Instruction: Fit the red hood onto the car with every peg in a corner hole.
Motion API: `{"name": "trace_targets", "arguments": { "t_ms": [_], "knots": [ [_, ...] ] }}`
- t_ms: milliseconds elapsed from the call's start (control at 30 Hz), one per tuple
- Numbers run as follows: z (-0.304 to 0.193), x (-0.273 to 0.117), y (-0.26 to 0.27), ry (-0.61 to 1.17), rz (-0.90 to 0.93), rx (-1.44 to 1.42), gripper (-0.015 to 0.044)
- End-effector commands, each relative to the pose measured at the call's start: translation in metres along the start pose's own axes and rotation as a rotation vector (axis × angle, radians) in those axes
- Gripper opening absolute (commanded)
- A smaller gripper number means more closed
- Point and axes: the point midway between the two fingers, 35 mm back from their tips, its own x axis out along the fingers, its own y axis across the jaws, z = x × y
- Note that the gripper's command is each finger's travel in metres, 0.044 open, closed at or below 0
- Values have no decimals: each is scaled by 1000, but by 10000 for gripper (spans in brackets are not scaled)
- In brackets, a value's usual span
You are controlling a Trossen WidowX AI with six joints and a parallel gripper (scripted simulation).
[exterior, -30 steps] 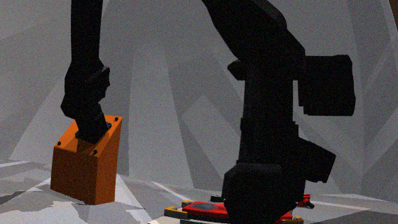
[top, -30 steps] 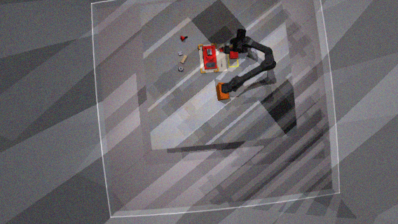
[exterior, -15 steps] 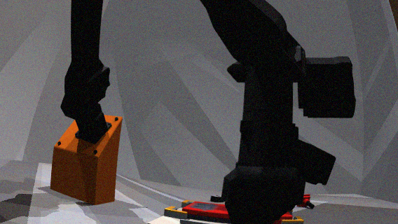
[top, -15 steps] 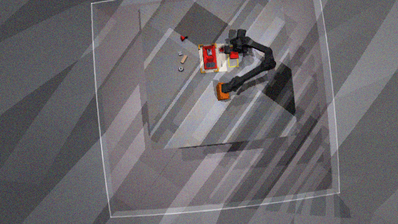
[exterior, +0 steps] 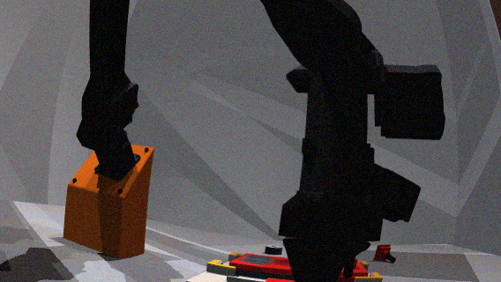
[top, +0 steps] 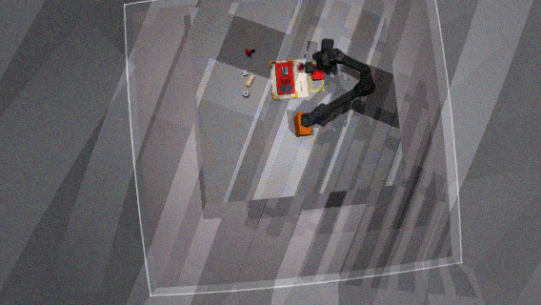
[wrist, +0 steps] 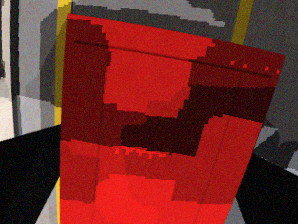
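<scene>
The red hood (top: 318, 74) (exterior: 280, 280) (wrist: 150, 75) lies inside a yellow outline (top: 323, 86) (wrist: 60, 80), slightly turned to it. My gripper (top: 317, 70) (wrist: 153, 147) is shut on the hood, one black finger against each long side. In the exterior view its fingertips are hidden or cut off by the lower edge. The red chassis (top: 286, 83) (exterior: 275, 262) sits in the jig (top: 274, 96) (exterior: 220, 266) with yellow corners, to the left of the hood in the top view. The grey engine block (top: 285, 71) is on its deck. The pegs are too small to make out.
A white board (top: 303, 91) with a small dark-and-red part (top: 301, 67) lies between jig and hood. Beyond the jig are a red piece (top: 250, 51) (exterior: 383, 252), a tan block (top: 250, 80) and a small round part (top: 246, 94). The arm stands on an orange base (top: 303, 129) (exterior: 84, 216).
</scene>
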Motion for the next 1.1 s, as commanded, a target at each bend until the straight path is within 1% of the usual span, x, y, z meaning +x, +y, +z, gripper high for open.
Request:
{"name": "trace_targets", "arguments": {
  "t_ms": [0, 433, 667, 867, 1067],
  "knots": [
    [2, -16, -2, -11, -5, 7, 0],
    [2, -65, -2, -11, -3, 7, 0],
    [2, -85, -2, -11, -2, 7, 0],
    [3, -83, 3, -9, 4, 3, 0],
    [14, -85, 33, -11, 14, -1, 0]
  ]
}}
